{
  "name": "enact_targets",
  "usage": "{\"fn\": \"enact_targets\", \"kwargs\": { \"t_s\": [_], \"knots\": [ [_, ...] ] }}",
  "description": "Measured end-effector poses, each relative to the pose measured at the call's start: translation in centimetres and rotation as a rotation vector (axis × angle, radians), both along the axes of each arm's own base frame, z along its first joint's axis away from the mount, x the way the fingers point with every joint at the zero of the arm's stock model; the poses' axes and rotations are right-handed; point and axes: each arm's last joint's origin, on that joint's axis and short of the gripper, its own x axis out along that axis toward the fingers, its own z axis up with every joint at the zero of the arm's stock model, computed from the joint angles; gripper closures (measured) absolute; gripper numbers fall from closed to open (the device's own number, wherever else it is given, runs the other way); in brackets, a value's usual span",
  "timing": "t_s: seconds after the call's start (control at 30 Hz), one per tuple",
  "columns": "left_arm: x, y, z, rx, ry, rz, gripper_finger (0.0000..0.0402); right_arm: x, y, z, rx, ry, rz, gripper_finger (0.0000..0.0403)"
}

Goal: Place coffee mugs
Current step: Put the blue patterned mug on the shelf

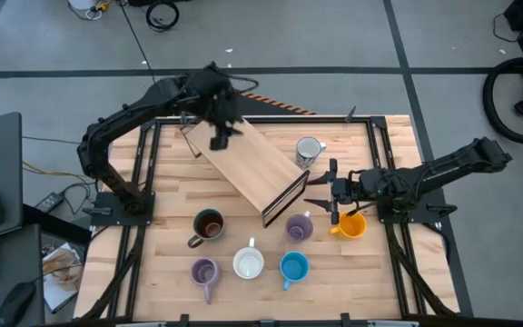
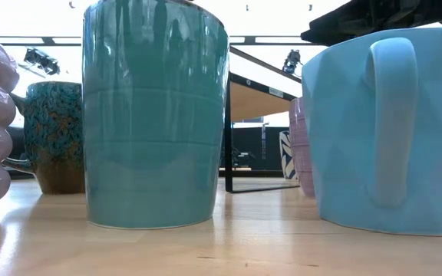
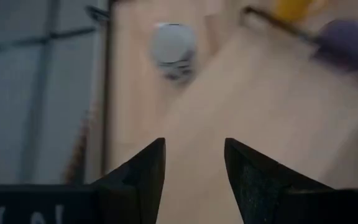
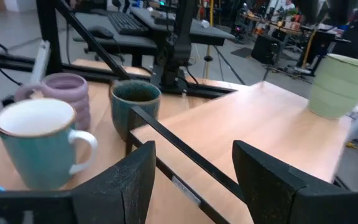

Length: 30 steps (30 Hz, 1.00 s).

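Seven mugs are seen on the table (image 1: 166,272) and one more on the raised wooden shelf (image 1: 252,168). A pale green mug (image 4: 337,84) stands at the shelf's far-left end, below the left gripper (image 1: 221,134), whose fingers are spread and empty. The right gripper (image 1: 320,191) hovers at the shelf's right end, jaws parted, nothing held.

The white patterned mug (image 1: 309,150) stands just beyond the shelf. An orange mug (image 1: 352,224) and a lavender mug (image 1: 299,227) sit close under the right gripper. The near row holds a dark brown mug (image 1: 209,224), a second lavender mug (image 1: 204,271), a white-rimmed teal mug (image 1: 248,264) and a blue mug (image 1: 293,267).

The chief risk is judged to be crowding. The orange and lavender mugs are a short gap apart, so one could be knocked over while the other is approached. The shelf's dark frame could be struck by a lowering finger. A mug set near the shelf edge could be tipped off.
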Motion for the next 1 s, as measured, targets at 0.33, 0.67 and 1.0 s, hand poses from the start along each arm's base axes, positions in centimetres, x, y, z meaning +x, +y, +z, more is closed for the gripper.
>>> {"fn": "enact_targets", "kwargs": {
  "t_s": [0.33,0.67,1.0],
  "knots": [
    [0.7,-5.1,-0.9,-0.184,0.128,-0.065,0.0230,0.2,1.2,-0.3,0.114,0.001,0.054,0.0184],
    [2.4,-7.5,-5.2,-0.173,0.145,-0.159,0.0230,0.0,3.6,-0.9,0.132,0.031,0.089,0.0184],
    [1.8,-6.9,-10.7,-0.136,0.228,-0.162,0.0230,-0.1,4.8,-1.8,0.105,0.060,0.007,0.0184]
  ]
}}
